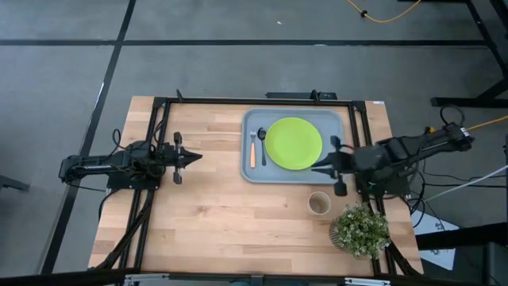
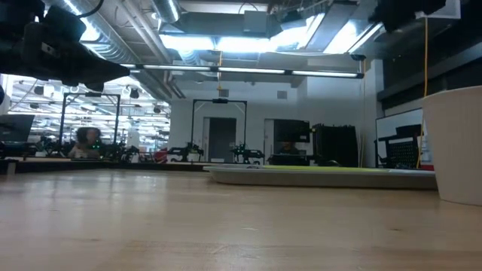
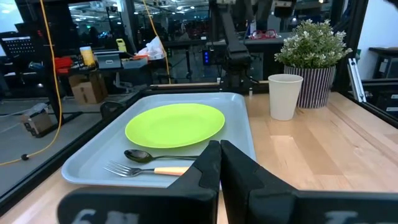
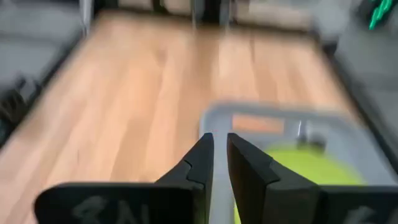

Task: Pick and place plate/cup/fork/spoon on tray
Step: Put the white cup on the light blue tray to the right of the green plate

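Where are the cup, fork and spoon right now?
cup (image 1: 319, 203), high view, on its open top.
fork (image 1: 253, 151), high view, on the orange handle.
spoon (image 3: 138, 155), left wrist view, on the bowl.

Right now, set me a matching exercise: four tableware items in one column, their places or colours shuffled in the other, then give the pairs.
Column one:
1. plate
2. cup
3. fork
4. spoon

Column two:
A. orange handle, nearest the rim of the tray on the left arm's side
B. on bare wood, off the tray, beside the potted plant
C. dark, lying between the fork and the plate
D. lime green, in the tray's middle

Pairs: 1-D, 2-B, 3-A, 4-C
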Robot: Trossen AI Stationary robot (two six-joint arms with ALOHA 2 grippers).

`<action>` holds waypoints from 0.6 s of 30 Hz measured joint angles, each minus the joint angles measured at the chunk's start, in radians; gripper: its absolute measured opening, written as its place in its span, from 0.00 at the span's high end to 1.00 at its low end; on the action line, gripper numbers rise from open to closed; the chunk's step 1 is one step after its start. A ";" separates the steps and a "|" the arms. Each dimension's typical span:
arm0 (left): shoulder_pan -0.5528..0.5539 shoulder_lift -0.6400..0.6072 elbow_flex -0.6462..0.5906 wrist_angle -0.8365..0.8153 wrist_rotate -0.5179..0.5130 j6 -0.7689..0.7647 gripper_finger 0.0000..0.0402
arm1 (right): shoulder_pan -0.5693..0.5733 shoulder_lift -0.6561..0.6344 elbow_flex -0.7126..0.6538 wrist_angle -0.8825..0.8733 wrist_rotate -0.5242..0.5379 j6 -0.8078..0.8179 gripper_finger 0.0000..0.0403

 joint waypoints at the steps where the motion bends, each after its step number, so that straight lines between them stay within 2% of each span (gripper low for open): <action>1: 0.000 0.000 0.000 0.000 0.000 0.000 1.00 | 0.000 0.040 0.028 -0.060 0.000 0.035 0.87; 5: 0.000 0.000 0.000 0.000 0.000 0.000 1.00 | 0.000 0.160 0.129 -0.273 0.036 0.210 0.87; 7: 0.000 0.000 0.000 0.000 0.000 0.000 1.00 | -0.001 0.194 0.153 -0.323 0.055 0.266 0.87; 15: 0.000 0.000 0.000 0.000 0.000 0.000 1.00 | -0.047 0.239 0.160 -0.369 0.023 0.488 0.87; 18: 0.000 0.000 0.000 0.000 0.000 0.000 1.00 | -0.076 0.250 0.160 -0.375 0.019 0.501 0.87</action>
